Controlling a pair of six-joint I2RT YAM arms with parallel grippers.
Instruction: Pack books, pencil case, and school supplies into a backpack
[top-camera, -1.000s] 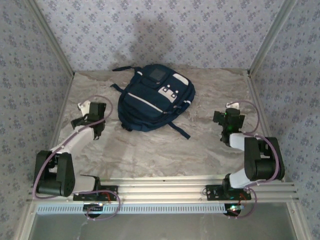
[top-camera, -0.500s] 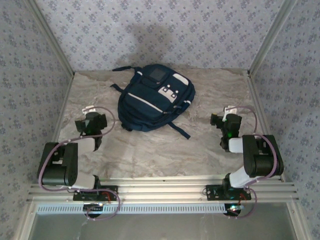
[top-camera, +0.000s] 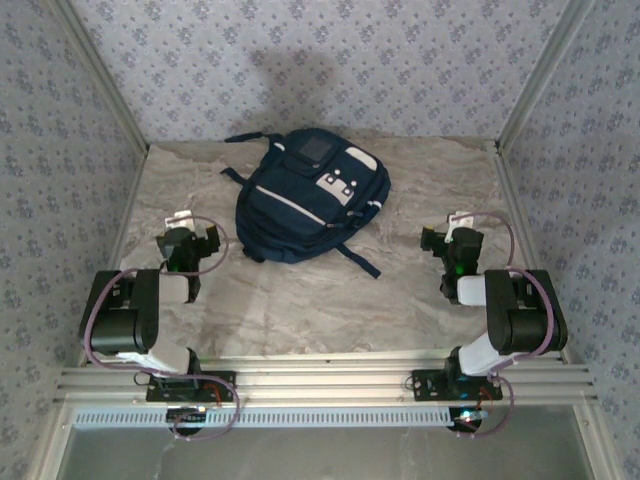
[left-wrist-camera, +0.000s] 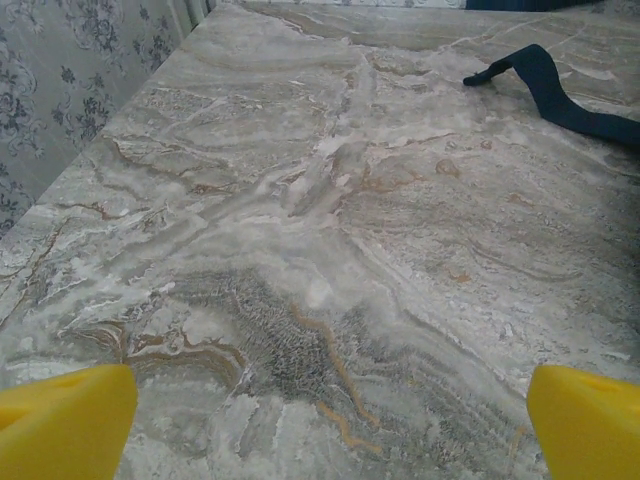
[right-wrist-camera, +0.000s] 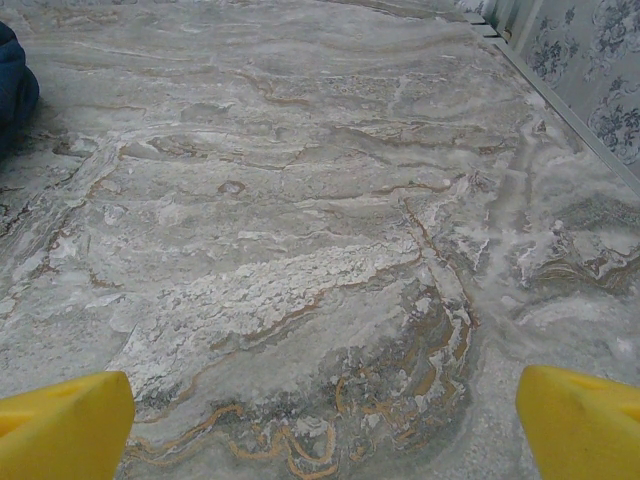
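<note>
By the desk's left edge, the left fingers stand spread wide, grasping nothing. A dark strap trails over the marble ahead to their right. The navy backpack lies front-up toward the far edge, near the middle. Near the right edge, the right fingers are likewise released and empty, well apart from the backpack.

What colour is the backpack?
The backpack is navy with white trim, best in top external view.
</note>
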